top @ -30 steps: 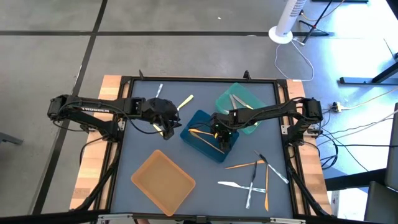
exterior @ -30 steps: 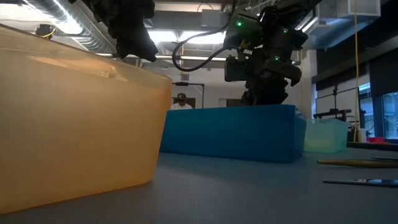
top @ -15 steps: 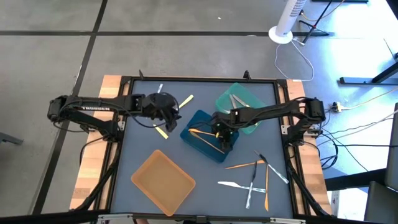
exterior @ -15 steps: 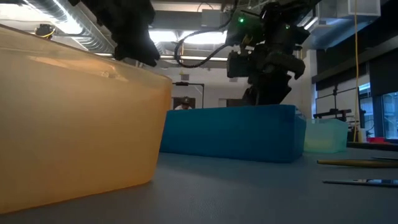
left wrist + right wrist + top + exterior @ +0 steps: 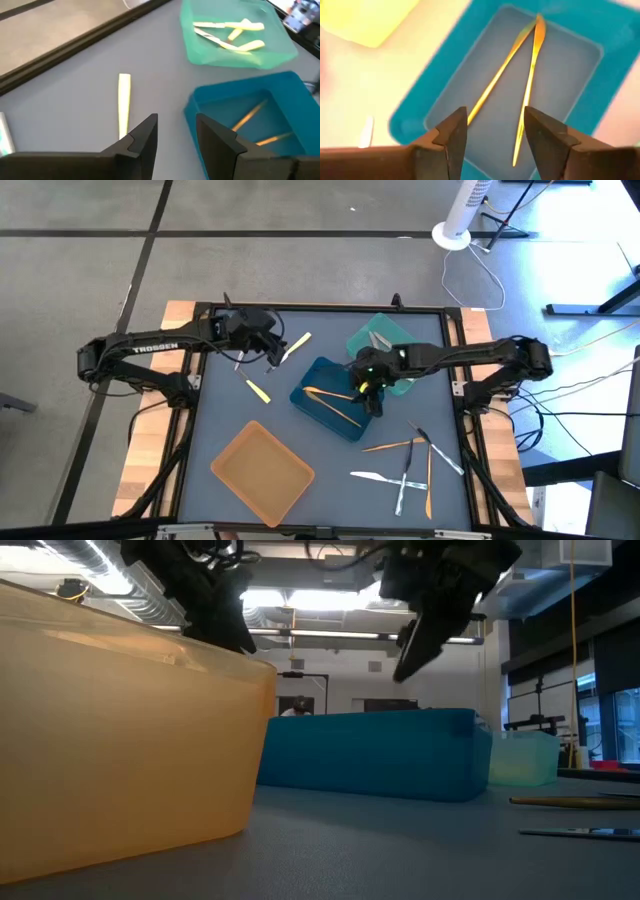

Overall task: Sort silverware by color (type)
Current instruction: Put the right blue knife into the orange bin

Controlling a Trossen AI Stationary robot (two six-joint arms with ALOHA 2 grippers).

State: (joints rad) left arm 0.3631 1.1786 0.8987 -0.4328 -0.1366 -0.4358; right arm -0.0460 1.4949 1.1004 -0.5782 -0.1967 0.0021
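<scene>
Left gripper [image 5: 268, 350]: fingers spread, empty, above the table's far left part, near a yellow piece [image 5: 296, 345].
Right gripper [image 5: 366, 388]: fingers apart, holding nothing, over the blue tray [image 5: 318, 372].
Blue tray contents: two orange pieces [image 5: 530, 75] lying inside.
Teal tray [image 5: 390, 337]: pale, silvery pieces [image 5: 227, 37] within.
Orange tray [image 5: 262, 470]: near the front edge.
Loose silverware [image 5: 405, 465]: orange and clear pieces on the table's right front; another yellow piece [image 5: 259, 391] left of the blue tray.
Writing: "TROSSEN" [image 5: 152, 350] on the left arm.
</scene>
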